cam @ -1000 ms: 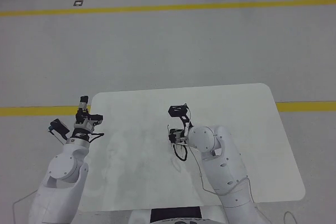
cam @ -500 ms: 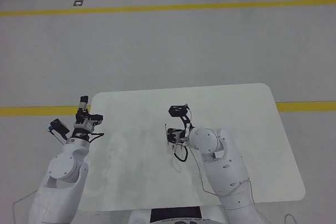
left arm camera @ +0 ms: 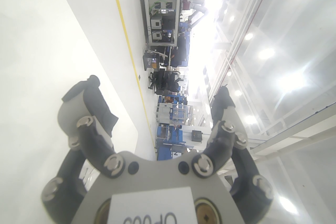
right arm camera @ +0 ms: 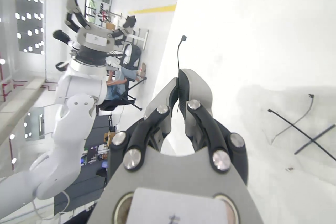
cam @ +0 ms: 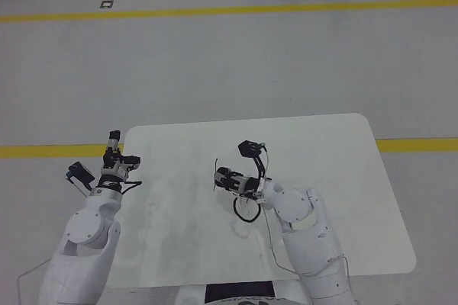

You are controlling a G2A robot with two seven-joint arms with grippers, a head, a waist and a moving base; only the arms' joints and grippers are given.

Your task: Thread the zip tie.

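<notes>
My right gripper [right arm camera: 179,79] is shut on a thin black zip tie [right arm camera: 179,57]. The tie's strap sticks out past the fingertips and ends in its small square head [right arm camera: 183,38]. In the top view this gripper [cam: 221,180] hovers over the middle of the white table [cam: 328,145], pointing toward the left arm, and the zip tie [cam: 215,169] shows as a thin dark line at its tip. My left gripper [left arm camera: 157,88] is open and holds nothing. It sits at the table's left edge [cam: 114,152], raised and well apart from the tie.
Loose zip ties lie crossed on the table [right arm camera: 288,125] beside the right gripper, one of them curved [right arm camera: 304,114]. The table's left rim [right arm camera: 168,51] runs between the two arms. Bare tabletop lies all round.
The right gripper has swung left across the table and turned toward the left arm, carrying the zip tie with it. The left arm has not moved.
</notes>
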